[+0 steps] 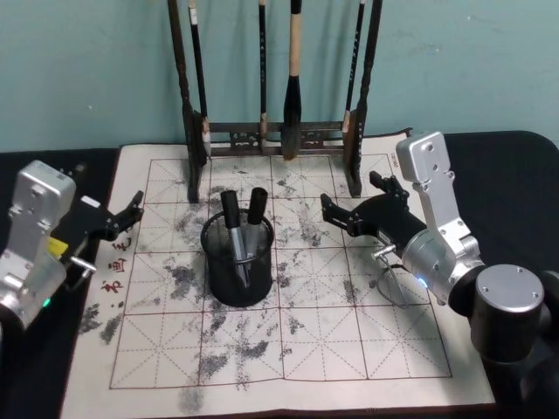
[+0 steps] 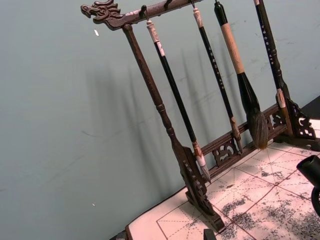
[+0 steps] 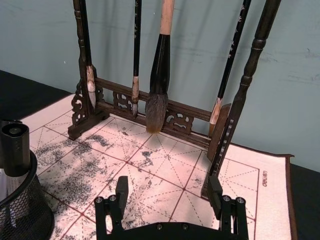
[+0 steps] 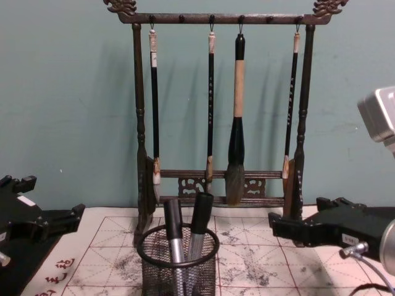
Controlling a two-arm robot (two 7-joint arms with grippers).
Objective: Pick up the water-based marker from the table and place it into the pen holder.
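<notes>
Near centre of the desk [image 1: 524,157], on the gridded mat [image 1: 288,349]: black mesh holder [image 1: 238,262], upright, with two markers [image 1: 244,229] standing inside, caps up and leaning apart. From the chest view, both seen side-on with grey barrels behind the mesh and black caps clear of the rim; from the head view, seen from above, rim round and open.

Left of the holder, at the mat's left edge: left gripper [image 1: 128,212], fingers spread, nothing between them, well apart from the holder. In the chest view, just a dark shape low at the left edge.

Right of the holder, slightly farther back: right gripper [image 1: 334,214], fingers released and empty, tips pointing left. In the right wrist view, both fingers [image 3: 121,189] parted over bare mat, holder at the frame's edge with one cap showing.

Far side: tall wooden rack [image 4: 216,18] at the mat's back edge with four brushes [image 4: 235,154] hanging. Carved dragon ends on the top bar plain in the chest and left wrist views, cut off in the head view. Beyond, a teal wall [image 4: 62,92].
</notes>
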